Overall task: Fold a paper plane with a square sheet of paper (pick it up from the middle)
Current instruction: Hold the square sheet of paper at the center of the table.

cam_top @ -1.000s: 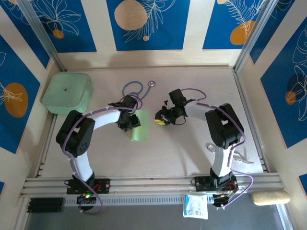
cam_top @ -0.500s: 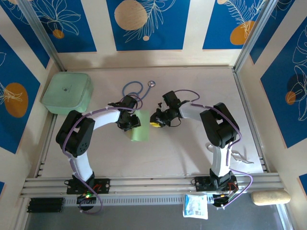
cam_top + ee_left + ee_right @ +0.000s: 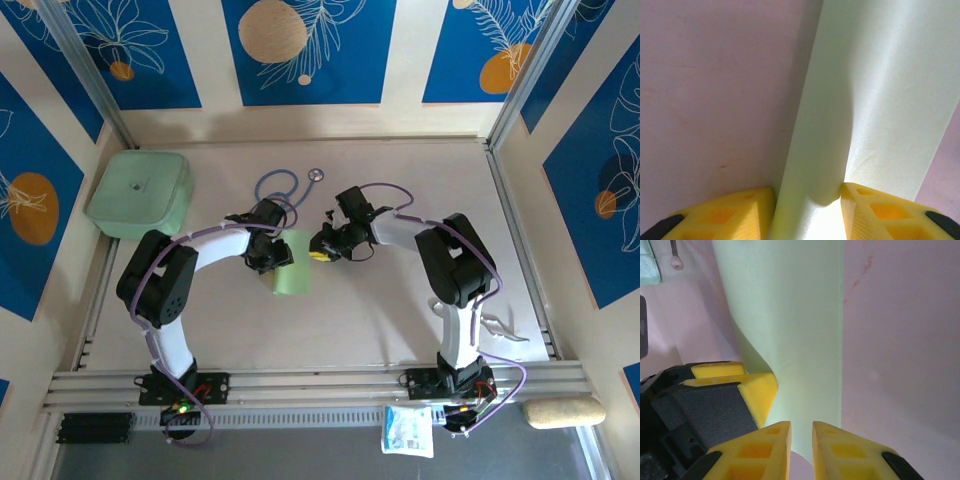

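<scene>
The square sheet of paper (image 3: 293, 272), pale green, lies folded into a narrow strip at mid-table. In the left wrist view the paper (image 3: 880, 100) rises in a soft hump between the yellow fingers. My left gripper (image 3: 272, 255) (image 3: 807, 190) is part open around that raised fold at the strip's left side. My right gripper (image 3: 318, 250) (image 3: 801, 427) hovers at the strip's right edge, jaws a narrow gap apart with nothing between them. In the right wrist view the paper (image 3: 790, 315) lies flat under the tips and curls up against the left gripper's fingers (image 3: 757, 390).
A thick mint-green box (image 3: 140, 193) sits at the back left. A blue stethoscope (image 3: 278, 185) lies just behind the paper. A small metal object (image 3: 490, 322) rests near the right arm's base. Aluminium rails (image 3: 320, 385) run along the near edge.
My right gripper has moved left, up to the paper's right edge, and its jaws have narrowed slightly. The left gripper and the paper have stayed still.
</scene>
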Robot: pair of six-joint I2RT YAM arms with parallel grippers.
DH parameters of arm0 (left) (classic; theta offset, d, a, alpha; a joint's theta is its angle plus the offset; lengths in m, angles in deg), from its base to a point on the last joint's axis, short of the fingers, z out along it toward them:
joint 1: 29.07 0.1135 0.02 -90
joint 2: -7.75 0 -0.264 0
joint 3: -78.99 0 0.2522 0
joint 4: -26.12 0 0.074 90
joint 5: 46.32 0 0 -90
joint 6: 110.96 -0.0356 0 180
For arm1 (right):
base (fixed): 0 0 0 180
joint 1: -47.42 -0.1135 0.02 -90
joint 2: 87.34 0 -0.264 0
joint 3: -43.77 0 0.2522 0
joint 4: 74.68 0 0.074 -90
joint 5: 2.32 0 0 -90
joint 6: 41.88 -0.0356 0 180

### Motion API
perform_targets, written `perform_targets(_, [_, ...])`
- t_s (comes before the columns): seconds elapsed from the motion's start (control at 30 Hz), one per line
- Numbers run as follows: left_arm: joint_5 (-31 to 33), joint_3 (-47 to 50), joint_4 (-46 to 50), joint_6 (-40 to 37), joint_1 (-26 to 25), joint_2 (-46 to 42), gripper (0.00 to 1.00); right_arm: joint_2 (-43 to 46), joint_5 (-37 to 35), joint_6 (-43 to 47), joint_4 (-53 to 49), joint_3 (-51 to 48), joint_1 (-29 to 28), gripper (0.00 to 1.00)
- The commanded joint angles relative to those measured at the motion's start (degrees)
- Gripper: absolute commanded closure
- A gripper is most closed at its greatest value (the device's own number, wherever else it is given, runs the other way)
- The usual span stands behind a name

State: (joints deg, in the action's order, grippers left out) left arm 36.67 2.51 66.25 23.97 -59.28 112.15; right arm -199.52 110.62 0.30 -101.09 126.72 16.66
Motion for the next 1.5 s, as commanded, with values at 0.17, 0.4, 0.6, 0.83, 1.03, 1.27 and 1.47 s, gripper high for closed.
perform_targets(0.17, [-1.65,2.45,-0.25,-0.45,-0.11,4.8,0.57,-3.91,1.22,-0.06,-0.9,4.16,-1.71,0.86])
perform_targets(0.4, [-1.87,2.47,-0.19,-0.28,-0.14,4.94,0.57,-6.32,1.15,0.44,-1.59,6.39,-2.72,0.9])
perform_targets(0.6, [-1.87,2.59,-0.28,-0.2,-0.19,4.8,0.57,-7.69,0.81,0.77,-2.06,6.5,-2.98,0.91])
perform_targets(0.83, [-1.96,2.68,-0.51,-0.11,-0.2,4.75,0.57,-9.53,-0.25,1.84,-2.79,5.0,-2.9,0.92])
perform_targets(1.03, [-2.14,1.97,-0.26,-0.05,-0.21,4.14,0.57,-11.15,-1.92,3.65,-4.29,3.3,-2.72,0.93])
perform_targets(1.27, [0.04,-1.54,3.09,-0.53,-0.04,0.32,0.55,-12.76,-4.56,6.81,-6.66,1.86,-2.06,0.94])
perform_targets(1.47, [3.55,-2.58,3.88,0.14,0.29,-6.25,0.48,-12.82,-6.7,13.79,-10.02,1.65,-1.58,0.95])
